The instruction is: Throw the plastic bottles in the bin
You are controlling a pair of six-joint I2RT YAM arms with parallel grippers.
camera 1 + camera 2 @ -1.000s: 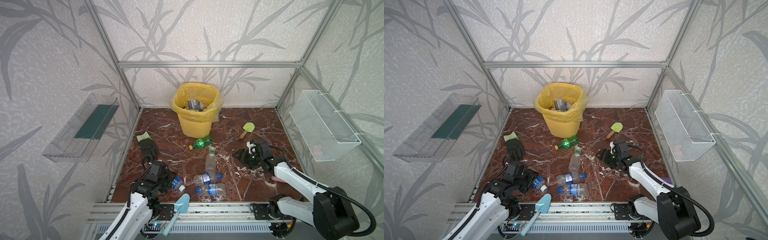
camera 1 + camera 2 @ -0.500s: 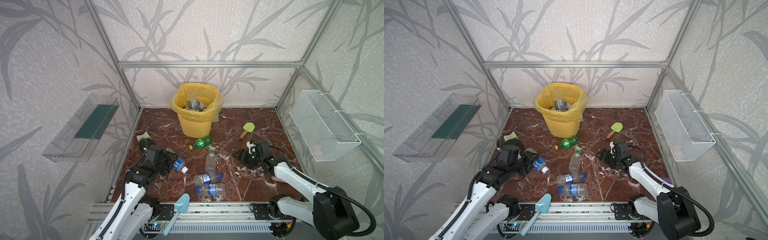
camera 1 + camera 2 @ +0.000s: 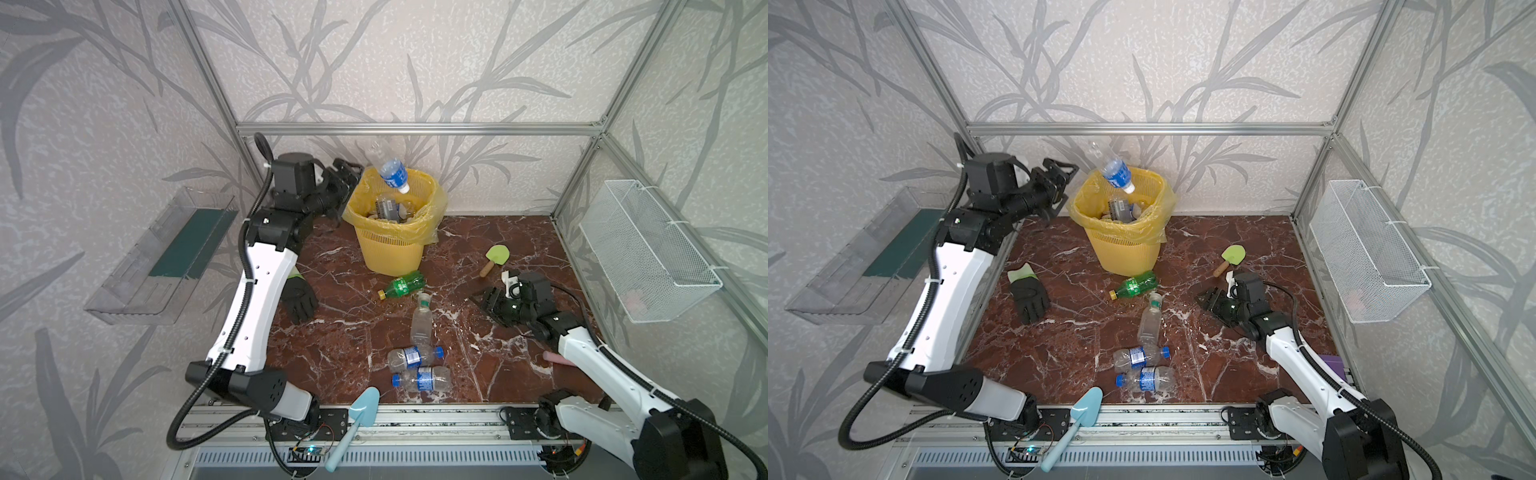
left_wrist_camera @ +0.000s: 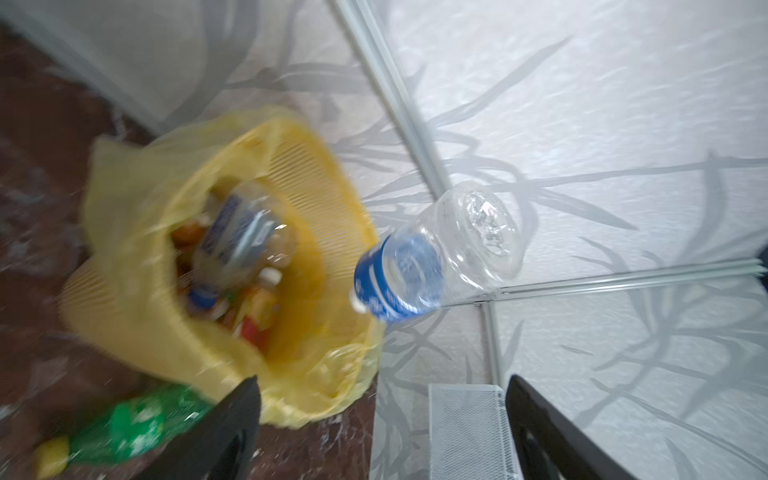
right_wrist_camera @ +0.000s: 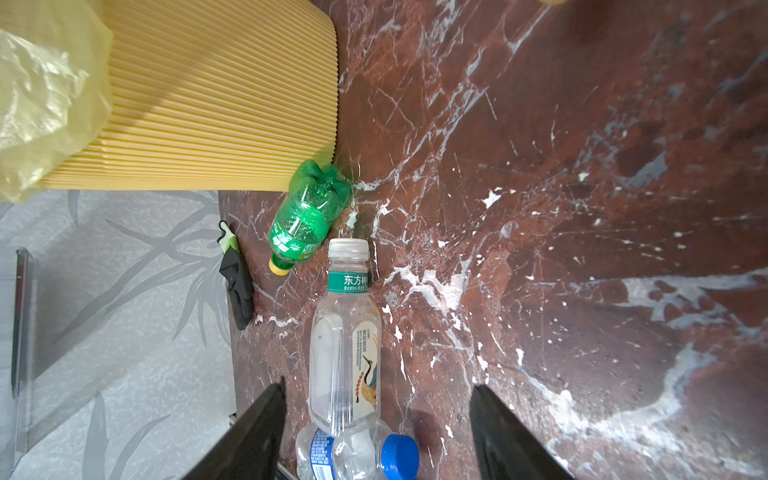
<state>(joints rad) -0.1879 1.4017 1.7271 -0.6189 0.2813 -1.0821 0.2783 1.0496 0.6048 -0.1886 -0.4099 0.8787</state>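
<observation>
My left gripper point(image 3: 347, 178) point(image 4: 382, 381) is raised beside the bin's left rim, open and empty. A clear blue-labelled bottle point(image 3: 390, 172) point(image 3: 1115, 172) point(image 4: 436, 266) is in mid-air, cap down, over the yellow bin point(image 3: 390, 249) point(image 3: 1127, 249) point(image 4: 316, 174), which holds several bottles. On the floor lie a green bottle point(image 3: 403, 284) point(image 5: 307, 212), a clear green-labelled bottle point(image 3: 422, 320) point(image 5: 345, 345) and two blue-capped bottles point(image 3: 411, 356) point(image 3: 424, 379). My right gripper point(image 3: 484, 299) point(image 5: 378, 388) rests low to the right of them, open, holding nothing.
A black glove point(image 3: 299, 297) lies left of the bottles. A green paddle point(image 3: 496, 257) lies behind my right gripper. A light-blue shovel point(image 3: 357, 411) hangs over the front rail. A wire basket point(image 3: 648, 249) and a clear tray point(image 3: 166, 253) hang on the side walls.
My left arm swung up from the front floor to the bin with the blue-labelled bottle, then opened; the bottle has left the jaws and is airborne. The right arm has moved only slightly.
</observation>
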